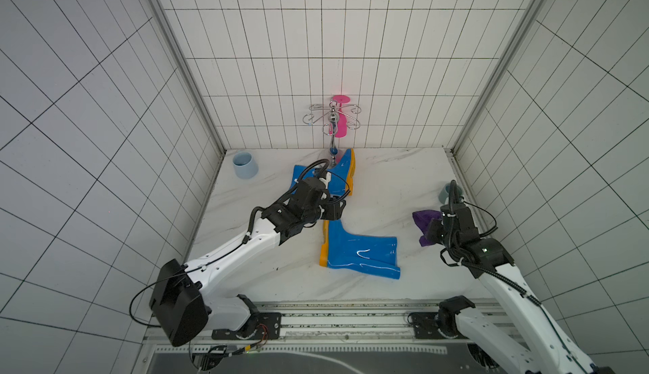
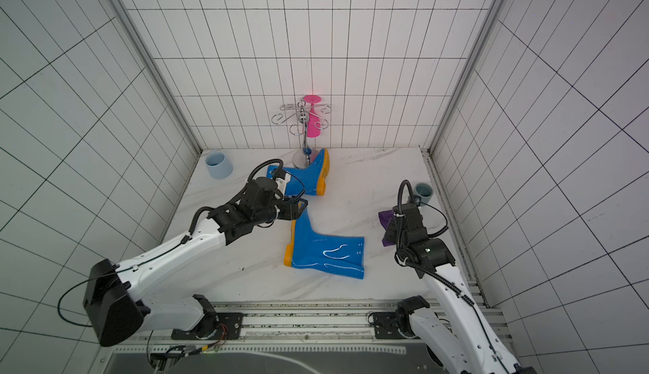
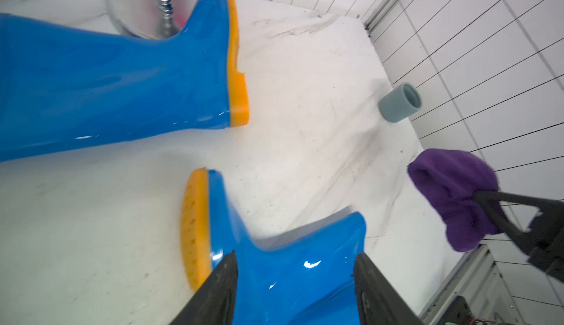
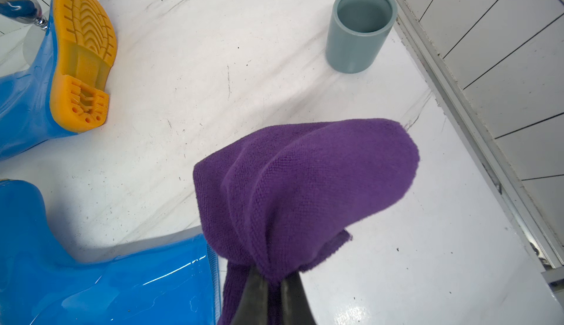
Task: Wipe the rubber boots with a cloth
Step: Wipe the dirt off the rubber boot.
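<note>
Both rubber boots lie on their sides mid-frame in a top view (upper rubber boot (image 1: pixel 342 174), lower rubber boot (image 1: pixel 361 253)), the left gripper (image 3: pixel 294 256) with fingers spread astride the lower one's toe, the right gripper (image 4: pixel 274 280) at right pinching the purple cloth (image 4: pixel 305 186).

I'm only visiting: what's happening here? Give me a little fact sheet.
Boots: near boot and far boot, blue, both lying on their sides
Cloth: purple, pinched in right gripper, held in the air
Left gripper: open, astride near boot's foot
Cups: grey cup, pale blue cup, upright
Rack: chrome, pink glass hanging
</note>
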